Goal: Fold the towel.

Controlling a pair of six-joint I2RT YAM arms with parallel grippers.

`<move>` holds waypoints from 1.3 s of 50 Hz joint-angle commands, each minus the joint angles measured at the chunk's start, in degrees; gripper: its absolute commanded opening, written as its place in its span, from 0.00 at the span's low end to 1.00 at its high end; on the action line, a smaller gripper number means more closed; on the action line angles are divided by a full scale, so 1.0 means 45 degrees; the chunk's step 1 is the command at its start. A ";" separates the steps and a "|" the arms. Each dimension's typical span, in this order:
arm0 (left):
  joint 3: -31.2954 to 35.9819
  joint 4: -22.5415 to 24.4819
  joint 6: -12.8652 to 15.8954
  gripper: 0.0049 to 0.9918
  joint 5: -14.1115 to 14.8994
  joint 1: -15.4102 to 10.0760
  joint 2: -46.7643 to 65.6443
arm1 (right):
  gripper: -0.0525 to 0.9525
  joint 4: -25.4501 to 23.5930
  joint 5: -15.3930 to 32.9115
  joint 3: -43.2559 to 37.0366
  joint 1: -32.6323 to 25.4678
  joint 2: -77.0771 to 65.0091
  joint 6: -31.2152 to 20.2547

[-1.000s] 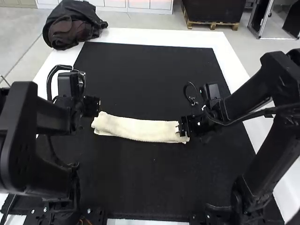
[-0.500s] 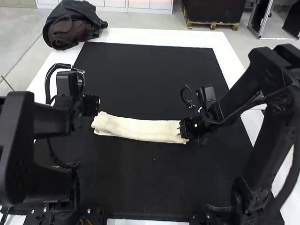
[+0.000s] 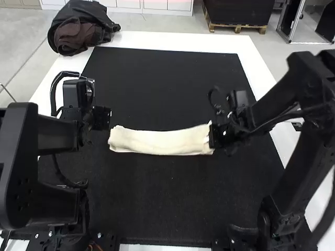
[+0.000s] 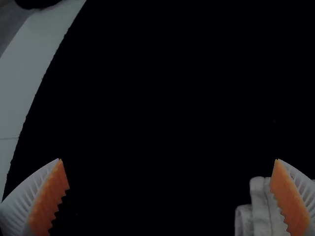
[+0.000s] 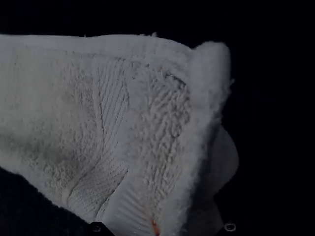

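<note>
One towel (image 3: pixel 157 142), high view: narrow folded strip across the black mat's (image 3: pixel 167 204) middle.
Left hand (image 4: pixel 168 160), left wrist view: released, above the mat's left side.
Right hand (image 5: pixel 173 172), right wrist view: clenched on the towel end, mat's right side.
Handling: probably light, limp; grasp all layers.

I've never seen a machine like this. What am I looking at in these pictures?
You see two robot arms, the left arm and the right arm, at a table. The high view is from a camera above and behind them; each wrist view is from a camera on that arm's wrist. On a black mat lies a cream towel, folded into a long strip. The right gripper holds one end. The left gripper, near the other end, is open and empty, its ribbed fingers wide apart.
</note>
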 commanded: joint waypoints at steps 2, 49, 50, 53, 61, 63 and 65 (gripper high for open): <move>0.0247 0.0119 -0.0115 0.97 -0.0185 0.0153 -0.0272 | 0.03 -0.0683 -0.0289 0.0822 -0.0319 -0.1043 0.0112; 0.0051 0.0275 0.0021 0.97 -0.0165 0.1462 -0.0194 | 0.03 -0.0331 -0.0172 0.2697 0.4525 0.0656 0.1928; 0.0051 0.0294 0.0021 0.97 -0.0126 0.1520 -0.0194 | 0.03 -0.0312 -0.0172 0.2775 0.4603 0.0754 0.1928; 0.0032 0.0314 0.0041 0.97 0.0050 0.1735 -0.0194 | 0.03 -0.0253 -0.0172 0.3147 0.4837 0.1106 0.1928; -0.0066 0.0451 0.0099 0.97 0.0245 0.2048 -0.0155 | 0.03 -0.0234 -0.0153 0.4104 0.5423 0.2043 0.1928; -0.0066 0.0470 0.0099 0.97 0.0265 0.2048 -0.0116 | 0.03 -0.0195 -0.0153 0.4299 0.5540 0.2258 0.1948; -0.0066 0.0470 0.0099 0.97 0.0284 0.2048 -0.0096 | 0.03 -0.0214 -0.0153 0.4572 0.5657 0.2492 0.1948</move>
